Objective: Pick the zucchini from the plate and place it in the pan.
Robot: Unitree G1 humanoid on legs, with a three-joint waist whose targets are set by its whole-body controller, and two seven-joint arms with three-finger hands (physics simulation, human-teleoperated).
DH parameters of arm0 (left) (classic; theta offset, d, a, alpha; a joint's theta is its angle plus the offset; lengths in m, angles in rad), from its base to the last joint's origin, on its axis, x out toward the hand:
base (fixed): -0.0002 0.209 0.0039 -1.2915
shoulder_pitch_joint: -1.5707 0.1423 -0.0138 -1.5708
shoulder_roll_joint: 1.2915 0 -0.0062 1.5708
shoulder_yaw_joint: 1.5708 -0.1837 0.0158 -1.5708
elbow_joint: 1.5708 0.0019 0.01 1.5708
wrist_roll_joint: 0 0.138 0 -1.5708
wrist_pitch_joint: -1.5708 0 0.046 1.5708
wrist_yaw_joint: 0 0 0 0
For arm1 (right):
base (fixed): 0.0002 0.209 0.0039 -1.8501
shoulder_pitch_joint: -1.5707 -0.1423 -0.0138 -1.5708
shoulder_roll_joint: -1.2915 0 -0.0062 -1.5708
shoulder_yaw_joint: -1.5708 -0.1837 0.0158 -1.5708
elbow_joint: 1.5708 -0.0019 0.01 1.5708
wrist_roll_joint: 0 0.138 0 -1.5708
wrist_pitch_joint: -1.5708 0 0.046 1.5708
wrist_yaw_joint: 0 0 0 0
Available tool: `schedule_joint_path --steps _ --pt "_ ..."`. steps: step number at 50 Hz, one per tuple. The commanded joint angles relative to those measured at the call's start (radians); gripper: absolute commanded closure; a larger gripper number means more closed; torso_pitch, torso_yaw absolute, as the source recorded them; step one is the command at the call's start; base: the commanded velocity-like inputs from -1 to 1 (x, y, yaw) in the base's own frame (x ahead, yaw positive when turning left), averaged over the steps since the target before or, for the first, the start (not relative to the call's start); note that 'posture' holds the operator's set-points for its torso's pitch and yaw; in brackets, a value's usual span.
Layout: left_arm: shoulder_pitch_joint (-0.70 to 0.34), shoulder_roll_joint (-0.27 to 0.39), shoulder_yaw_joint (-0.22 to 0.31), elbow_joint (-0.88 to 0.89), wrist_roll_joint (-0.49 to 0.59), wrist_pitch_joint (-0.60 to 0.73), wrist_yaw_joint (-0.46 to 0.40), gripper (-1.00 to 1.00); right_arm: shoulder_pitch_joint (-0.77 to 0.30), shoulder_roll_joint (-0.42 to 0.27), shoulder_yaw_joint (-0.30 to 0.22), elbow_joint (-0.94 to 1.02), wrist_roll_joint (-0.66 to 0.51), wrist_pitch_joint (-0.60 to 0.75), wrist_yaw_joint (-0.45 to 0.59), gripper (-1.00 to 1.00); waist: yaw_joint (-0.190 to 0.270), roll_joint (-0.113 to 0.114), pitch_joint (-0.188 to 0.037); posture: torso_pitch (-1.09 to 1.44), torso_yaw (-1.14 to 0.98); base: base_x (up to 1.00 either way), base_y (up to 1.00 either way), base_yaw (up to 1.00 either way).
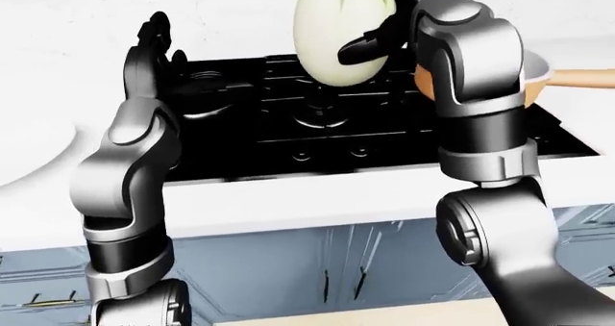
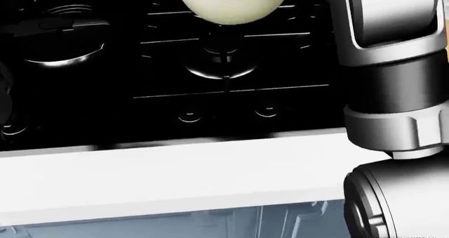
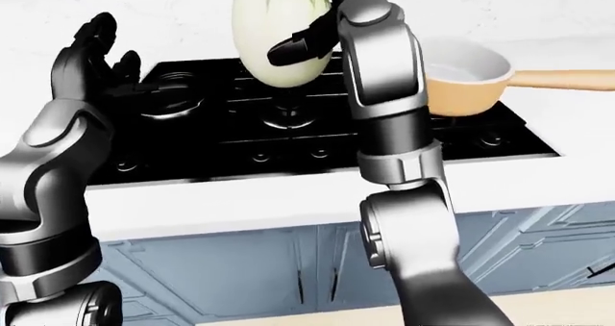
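Nearest me, at the bottom of the left-eye view, I saw blue-grey cabinet doors (image 1: 317,268) under the white counter (image 1: 288,203). Above its edge lay the black stove (image 1: 317,135), filling the middle of the frame. My left hand (image 3: 91,59) stood raised at the upper left of the right-eye view, fingers spread and holding nothing. My right hand (image 3: 308,41) was up at top centre, its dark fingers (image 3: 293,48) wrapped round the pale zucchini (image 3: 280,30), which hung upright in the air over the burners. Beyond and to the right sat the orange pan (image 3: 471,81), white inside, its handle reaching toward the right edge, well apart from the zucchini.
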Motion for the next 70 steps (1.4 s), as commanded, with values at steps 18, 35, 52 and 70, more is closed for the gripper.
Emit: schedule_joint_path --steps 18,35,52,70 --pt "-0.036 0.006 -0.002 -0.034 -0.005 -0.041 -0.007 -1.0 -0.066 -0.023 -0.021 -0.028 -0.013 -0.041 -0.011 1.0 0.004 -0.035 -0.008 0.0 0.0 0.0 -0.28 0.0" --pt "-0.036 0.006 -0.002 -0.036 -0.005 -0.04 -0.006 -1.0 -0.218 -0.069 -0.032 0.14 -0.012 -0.098 -0.006 1.0 -0.002 -0.143 -0.035 0.0 0.0 0.0 -0.28 0.0" --pt "-0.032 0.003 -0.002 -0.038 -0.002 -0.042 -0.006 -1.0 -0.241 -0.087 -0.033 0.172 -0.024 -0.108 0.004 1.0 -0.012 0.016 -0.022 0.0 0.0 0.0 -0.28 0.0" --pt "-0.037 0.009 0.003 -0.04 -0.012 -0.034 -0.003 -1.0 -0.247 -0.081 -0.031 0.179 -0.037 -0.118 0.01 1.0 -0.004 -0.079 0.025 0.0 0.0 0.0 -0.2 0.0"
